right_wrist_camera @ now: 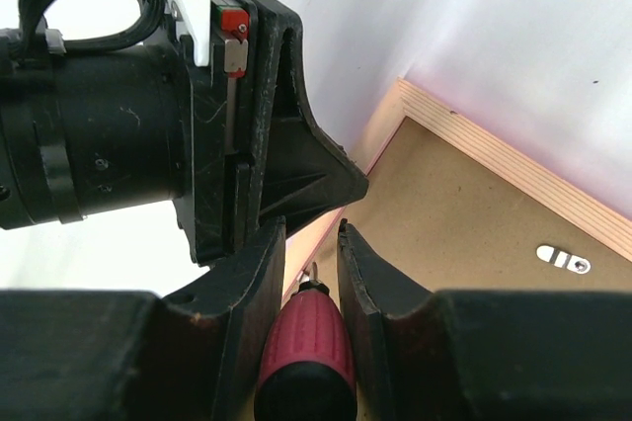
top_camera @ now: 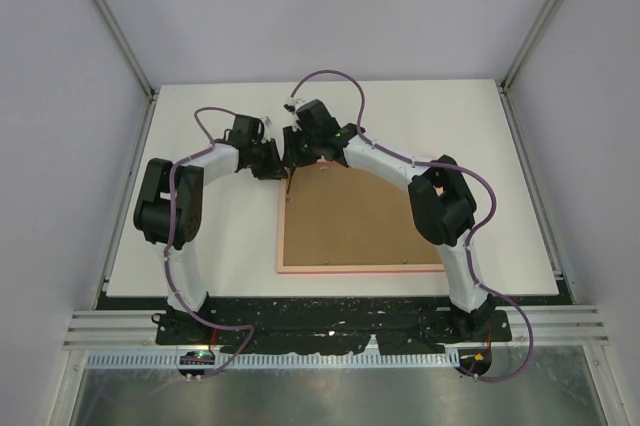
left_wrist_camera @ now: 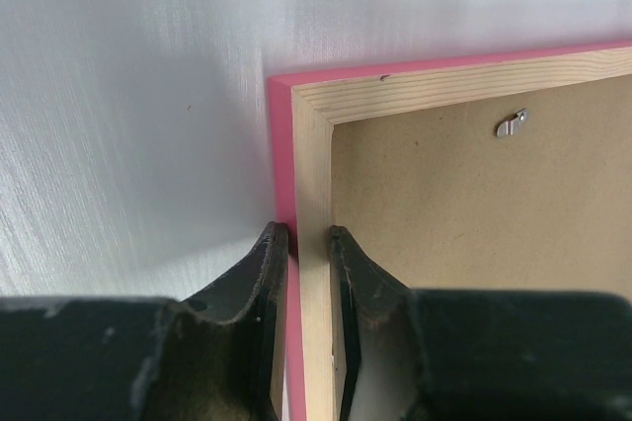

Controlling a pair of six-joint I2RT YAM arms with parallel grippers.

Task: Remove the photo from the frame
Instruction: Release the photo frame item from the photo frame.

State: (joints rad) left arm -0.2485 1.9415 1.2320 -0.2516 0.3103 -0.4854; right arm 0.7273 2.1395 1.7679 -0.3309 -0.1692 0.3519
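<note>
**Face down, gripped at a corner**

The thin bright-pink rectangular picture frame (top_camera: 350,268) lies face down on the white table (top_camera: 500,146), its plain brown backing board (top_camera: 350,216) facing up; the photo is hidden from me. My left claw (left_wrist_camera: 309,233) is clenched on the frame's left rail near its far-left corner, one finger outside, one inside. My right claw (right_wrist_camera: 312,228) grasps a red-handled tool (right_wrist_camera: 304,342) over that same rail.

The left arm (top_camera: 175,211) and right arm (top_camera: 440,208) bend out at the elbows and lean in over the far half of the bench (top_camera: 220,246). The left end effector (left_wrist_camera: 309,233) pinches the frame (left_wrist_camera: 314,144) rim. Right beside it, the right end effector (right_wrist_camera: 311,228) squeezes a red tool handle (right_wrist_camera: 301,342).
</note>
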